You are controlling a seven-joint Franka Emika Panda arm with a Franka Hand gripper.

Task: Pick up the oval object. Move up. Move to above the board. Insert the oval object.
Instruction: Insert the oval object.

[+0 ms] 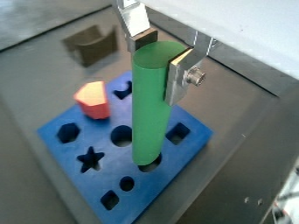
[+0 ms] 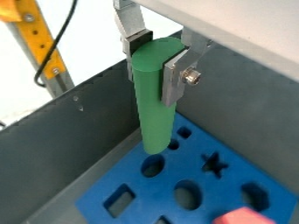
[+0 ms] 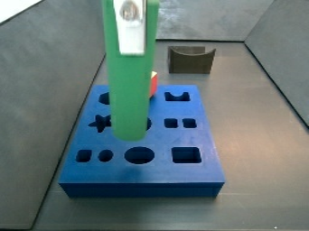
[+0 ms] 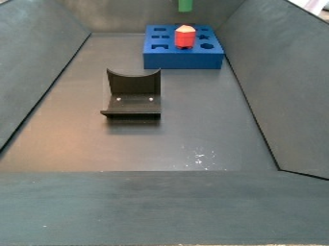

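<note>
In both wrist views the gripper (image 1: 162,54) (image 2: 158,58) is clamped on the upright green rod (image 1: 152,105) (image 2: 155,101), its lower end above the blue board (image 1: 70,179) (image 2: 128,188). In a side view its tip seems well above the board (image 3: 145,176).

Light was even and fairly bright from overhead. Soft glare patch on the grey floor (image 4: 206,154) in front of the fixture (image 4: 131,94). All views low-res and soft; the gripper's silver jaws were clear in the wrist views. Shadows faint around the board (image 3: 145,171).
</note>
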